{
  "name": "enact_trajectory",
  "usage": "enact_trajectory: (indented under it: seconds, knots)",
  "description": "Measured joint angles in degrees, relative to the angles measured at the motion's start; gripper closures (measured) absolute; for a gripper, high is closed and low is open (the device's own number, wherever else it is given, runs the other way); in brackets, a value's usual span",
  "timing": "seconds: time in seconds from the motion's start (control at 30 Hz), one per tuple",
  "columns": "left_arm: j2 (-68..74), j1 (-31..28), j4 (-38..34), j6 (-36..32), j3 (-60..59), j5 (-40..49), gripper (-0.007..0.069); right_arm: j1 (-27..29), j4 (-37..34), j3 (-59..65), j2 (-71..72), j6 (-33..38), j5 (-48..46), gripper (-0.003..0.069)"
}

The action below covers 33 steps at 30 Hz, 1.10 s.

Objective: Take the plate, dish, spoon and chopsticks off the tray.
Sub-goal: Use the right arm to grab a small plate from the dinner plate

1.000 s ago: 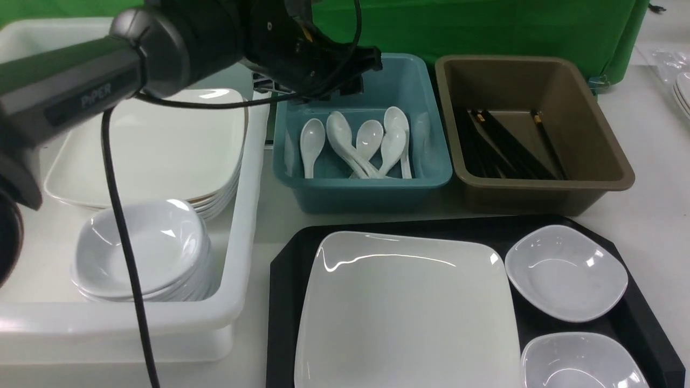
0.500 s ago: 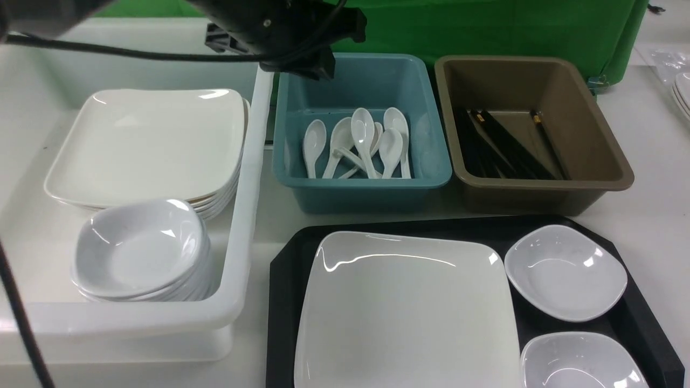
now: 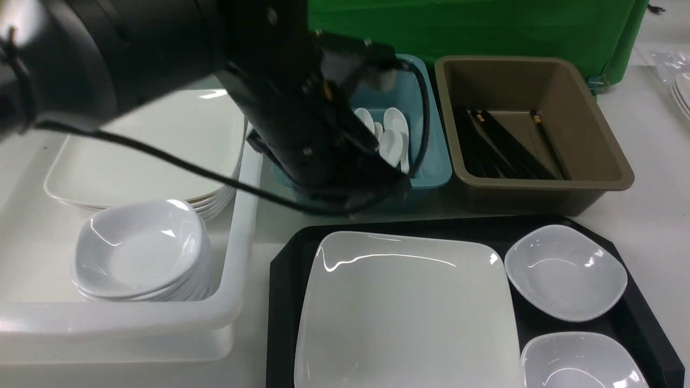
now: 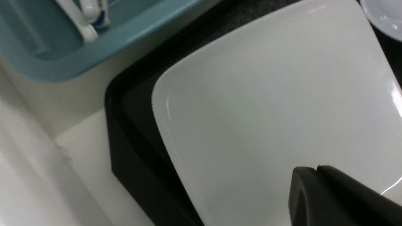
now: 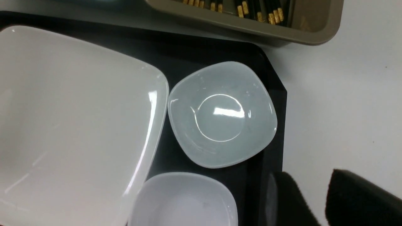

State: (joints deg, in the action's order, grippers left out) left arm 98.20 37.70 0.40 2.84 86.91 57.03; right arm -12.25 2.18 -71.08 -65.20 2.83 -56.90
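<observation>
Lying on tray: plate over the 9 o'clock part, two small dishes down the 3 o'clock side, far dish at 2 o'clock, near dish at 4 o'clock and cut by the frame edge
Left arm: fills the 10 to 12 o'clock part of the front view, blurred, hides most of the teal tub
Left gripper: over the teal tub's near edge in the front view; in the left wrist view, dark fingers pressed together with nothing between them, above the plate, cannot tell whether touching it
Right gripper: outside the front view; in the right wrist view, two dark fingers parted by a narrow gap, holding nothing, over the tray's 3 o'clock rim and the bare table beside it
Spoons: white, inside the teal tub at 12 o'clock of the plate; a few bowls seen past the arm in the front view, only handle ends in the left wrist view
Chopsticks: black, inside the brown tub at 12 o'clock of the far dish; gold bands clearest in the right wrist view
Plate and far dish: just beside each other in the right wrist view, rims meeting
White tub: at 9 o'clock of the tray, in the front view, its rim also in the left wrist view; stack of plates toward 12 o'clock inside it, stack of dishes toward 6 o'clock
</observation>
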Motion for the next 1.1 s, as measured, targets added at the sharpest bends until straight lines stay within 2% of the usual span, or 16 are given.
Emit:
enact_trajectory:
  seconds: [0.27,0.4,0.53,0.6,0.67,0.77,0.8,0.87,0.93,0.97,1.1]
  knots:
    - [3.04,0.56,-0.4,0.06,-2.72,-1.93,0.0582,0.0,-1.53,0.0,0.0,0.63,-1.54,0.0418]
    - [2.98,0.56,-2.04,0.06,-2.72,-0.42,0.0572,0.0,-2.18,1.16,0.11,5.42,-6.72,0.0418]
    - [1.59,0.61,-2.75,0.06,-2.76,1.3,0.0571,-0.76,-9.51,6.73,0.22,11.7,-7.42,0.0414]
    - [0.1,0.61,-3.02,0.06,-2.76,1.56,0.0571,-3.39,-13.36,13.01,0.22,14.7,-4.93,0.04]
    - [-2.3,0.61,-3.02,0.06,-2.76,1.63,0.0571,-7.88,-14.22,20.05,0.1,15.56,1.66,0.0361]
    - [-5.98,0.33,-3.02,0.72,-2.97,1.75,0.0571,-14.21,-12.04,28.26,-1.02,13.94,10.53,0.0244]
    - [-6.24,0.25,-3.02,0.73,-3.08,1.75,0.0571,-14.98,-11.67,28.7,-1.28,13.4,11.04,0.0225]
    - [-9.65,-1.28,-3.02,1.88,-4.34,1.6,0.0571,-18.84,-10.09,32.61,-3.48,11.26,15.76,0.0126]
    - [-11.23,-2.28,-3.02,2.4,-5.35,1.36,0.0571,-21.14,-9.53,33.78,-5.51,10.28,17.9,0.0074]
    - [-13.51,-4.95,-3.02,3.11,-7.33,1.2,0.0571,-22.9,-9.3,34.05,-7.8,9.7,19.49,0.005]
    - [-17.21,-9.25,-3.02,3.45,-10.46,1.09,0.0571,-24.68,-8.09,34.22,-12.05,7.39,22.18,0.005]
